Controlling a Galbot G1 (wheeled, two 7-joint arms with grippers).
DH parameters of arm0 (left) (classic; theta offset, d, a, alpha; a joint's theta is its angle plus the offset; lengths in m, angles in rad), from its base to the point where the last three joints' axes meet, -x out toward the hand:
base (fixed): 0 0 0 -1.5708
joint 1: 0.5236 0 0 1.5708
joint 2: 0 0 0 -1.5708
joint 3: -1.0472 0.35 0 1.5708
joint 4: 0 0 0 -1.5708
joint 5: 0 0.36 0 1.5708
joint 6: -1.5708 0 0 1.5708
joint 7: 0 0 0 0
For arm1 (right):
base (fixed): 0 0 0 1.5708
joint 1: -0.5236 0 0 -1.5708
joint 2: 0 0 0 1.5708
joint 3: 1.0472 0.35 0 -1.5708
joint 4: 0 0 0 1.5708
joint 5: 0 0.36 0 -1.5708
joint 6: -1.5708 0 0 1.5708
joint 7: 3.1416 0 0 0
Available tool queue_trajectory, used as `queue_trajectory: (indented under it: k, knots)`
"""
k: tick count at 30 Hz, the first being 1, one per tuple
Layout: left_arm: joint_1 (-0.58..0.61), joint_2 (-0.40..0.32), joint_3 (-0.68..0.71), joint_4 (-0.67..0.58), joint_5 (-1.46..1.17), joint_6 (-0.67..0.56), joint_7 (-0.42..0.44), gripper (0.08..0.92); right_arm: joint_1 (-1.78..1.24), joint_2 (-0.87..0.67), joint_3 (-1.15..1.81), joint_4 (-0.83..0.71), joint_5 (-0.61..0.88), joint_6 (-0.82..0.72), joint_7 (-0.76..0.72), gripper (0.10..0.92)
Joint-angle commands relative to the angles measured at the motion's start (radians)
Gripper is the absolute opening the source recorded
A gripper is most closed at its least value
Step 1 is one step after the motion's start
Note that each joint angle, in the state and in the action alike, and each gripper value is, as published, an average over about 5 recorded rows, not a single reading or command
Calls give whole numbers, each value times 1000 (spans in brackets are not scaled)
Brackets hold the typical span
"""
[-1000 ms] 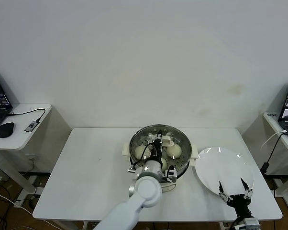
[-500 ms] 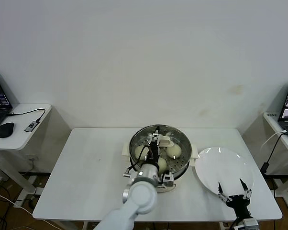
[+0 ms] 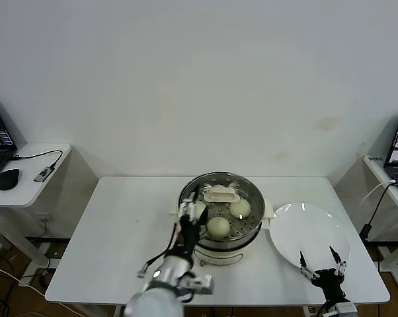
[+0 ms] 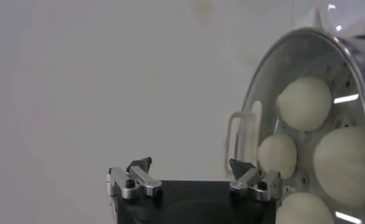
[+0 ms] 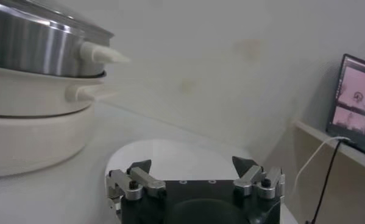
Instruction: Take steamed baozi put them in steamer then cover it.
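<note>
If judged from how things lie, close to finished. Cover (image 3: 220, 194) seated on the steamer (image 3: 255, 221) at centre frame in the head view, oblong handle up. Steamed baozi (image 3: 218, 226) inside, under the glass: two plain in the head view, four counted in the left wrist view. Nothing on the white plate (image 3: 305, 228) at right centre. Little left, by this reading, beyond pulling the arm clear; cannot tell whether the lid's rim sits evenly all round.

Left gripper (image 3: 192, 212) just left of the steamer's rim, lower centre of the head view, jaws spread wide and holding nothing. Right gripper (image 3: 321, 264) parked at lower right, over the plate's near edge, jaws likewise apart and empty.

Buns: smooth, matt, cream-white domes, soft-looking, close together on a perforated floor. Basket: round, shiny steel, bright reflections along the wall. Base: cream-white plastic with stubby side handles. Cover: clear round glass, metal-rimmed, with a cream-white handle of rounded oblong shape. Plate: flat, glossy, round. Table (image 3: 119, 218): plain white, matt, rectangular.
</note>
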Motion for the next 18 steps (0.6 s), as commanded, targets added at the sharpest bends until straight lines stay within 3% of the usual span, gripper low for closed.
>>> queue_trajectory:
  k: [1,7,18]
  knots:
    - [500,32,-596,-46,-992,-665,-319,823,-34,-52,-56,73,135,1,4,823]
    - [571,10,-622,70,-1401,-612,-383,823,-91,-123,-113,120,208,-16,8,823]
    - [614,-70,-608,148,-1485,-659,-396,823,-258,-245,-192,153,341,13,76,823]
